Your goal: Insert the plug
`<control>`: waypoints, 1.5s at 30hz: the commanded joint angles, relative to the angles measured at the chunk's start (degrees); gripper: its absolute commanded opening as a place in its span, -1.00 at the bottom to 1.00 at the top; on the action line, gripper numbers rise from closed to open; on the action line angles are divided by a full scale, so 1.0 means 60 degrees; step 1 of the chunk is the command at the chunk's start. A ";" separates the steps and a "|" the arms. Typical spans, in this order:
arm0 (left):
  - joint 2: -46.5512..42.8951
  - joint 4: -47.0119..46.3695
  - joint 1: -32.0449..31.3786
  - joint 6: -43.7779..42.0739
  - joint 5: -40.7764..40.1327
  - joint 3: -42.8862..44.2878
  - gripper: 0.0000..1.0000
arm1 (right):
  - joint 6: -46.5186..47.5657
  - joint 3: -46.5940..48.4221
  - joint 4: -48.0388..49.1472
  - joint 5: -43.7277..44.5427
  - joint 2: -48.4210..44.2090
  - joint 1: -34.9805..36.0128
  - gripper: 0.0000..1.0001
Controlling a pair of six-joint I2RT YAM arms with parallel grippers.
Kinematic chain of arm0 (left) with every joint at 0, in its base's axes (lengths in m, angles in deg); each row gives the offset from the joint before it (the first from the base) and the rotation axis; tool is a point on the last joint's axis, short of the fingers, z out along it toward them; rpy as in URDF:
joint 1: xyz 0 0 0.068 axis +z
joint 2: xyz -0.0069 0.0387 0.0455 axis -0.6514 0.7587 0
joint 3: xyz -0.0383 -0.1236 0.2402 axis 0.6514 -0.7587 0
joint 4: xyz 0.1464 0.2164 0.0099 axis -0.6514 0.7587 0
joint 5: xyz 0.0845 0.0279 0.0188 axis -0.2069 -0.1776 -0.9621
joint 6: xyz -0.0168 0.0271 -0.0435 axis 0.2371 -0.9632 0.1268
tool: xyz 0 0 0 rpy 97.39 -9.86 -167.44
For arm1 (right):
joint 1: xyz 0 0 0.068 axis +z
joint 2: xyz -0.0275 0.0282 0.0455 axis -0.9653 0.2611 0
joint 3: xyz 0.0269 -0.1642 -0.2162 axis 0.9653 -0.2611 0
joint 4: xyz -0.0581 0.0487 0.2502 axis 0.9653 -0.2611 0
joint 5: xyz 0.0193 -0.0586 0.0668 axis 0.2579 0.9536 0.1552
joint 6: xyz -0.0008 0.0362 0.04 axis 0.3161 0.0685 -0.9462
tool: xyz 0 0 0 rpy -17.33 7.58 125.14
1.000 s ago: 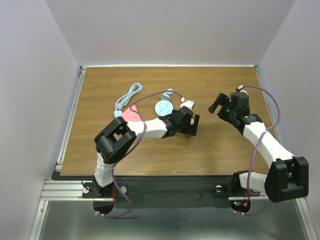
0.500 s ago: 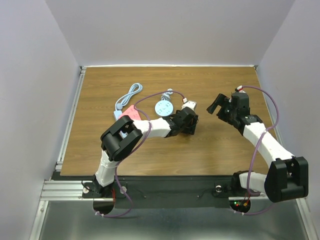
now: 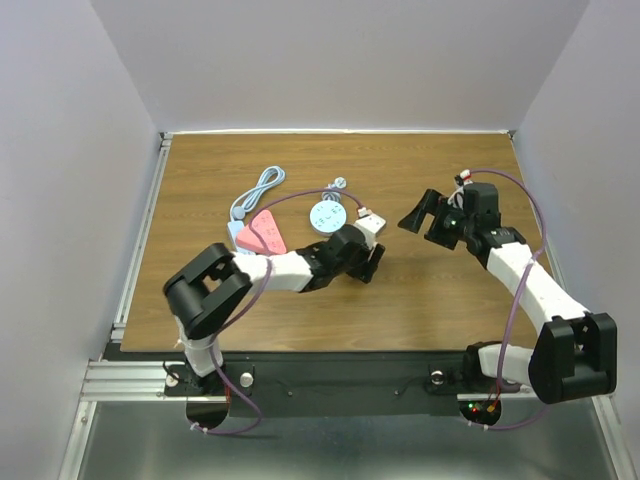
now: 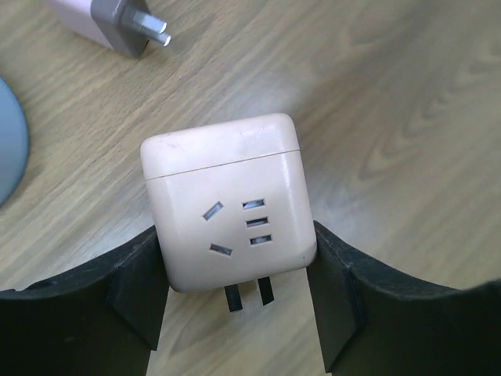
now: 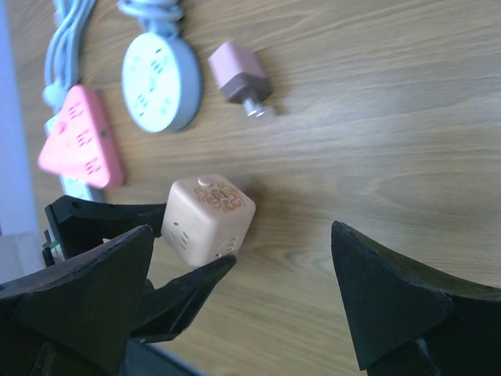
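The plug to be inserted is taken to be the pale pink cube adapter [image 4: 231, 207]. It is clamped between the black fingers [image 4: 137, 294] of the left gripper [image 4: 235, 270] near the middle of the wooden table [image 3: 450, 300], just near and right of the round pale-blue socket hub [image 5: 160, 82]. Whether it is lifted or resting on the wood cannot be told. The right gripper [image 5: 243, 235] is held with its jaws wide apart to the right of the cube, and nothing is between them.

The cube is judged to be light, rigid moulded plastic, with a smooth satin shell, rounded edges and a seam line near one edge. It is likely to be slippery against hard pads, so a grip across two opposite flat sides, as is seen now, is considered suitable. The corners are best avoided, since the block could twist there. Socket slots are cut into the face turned to the left wrist camera, and a floral print with a small button is shown on another face. Two flat metal prongs [image 4: 235, 298] are seen projecting from the side towards the gripper's palm. They are judged stiff but thin, and should be left free of the grip.

To the left of the hub a triangular coral-pink socket block [image 5: 78, 149] is laid, and a soft pale-blue cable [image 3: 258, 192] is looped at the far left. A small mauve charger [image 4: 109, 19] with bright pins is seen lying on its side just beyond the cube. The table surface is matte, with a printed wood grain.
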 commanded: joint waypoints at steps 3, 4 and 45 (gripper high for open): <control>-0.2161 -0.2547 0.0110 -0.1516 0.1337 -0.1243 -1.00 | 0.0296 0.0841 -0.0238 -0.2642 0.0268 -0.0101 1.00; -0.2496 -0.2751 0.0110 -0.1574 0.1396 -0.1360 -1.00 | 0.0325 0.0856 -0.0282 -0.3211 0.0326 -0.0087 0.99; -0.3027 -0.3442 -0.0475 -0.1106 0.1778 -0.1142 -1.00 | 0.0633 0.0358 0.0069 -0.6072 0.0327 -0.0072 0.73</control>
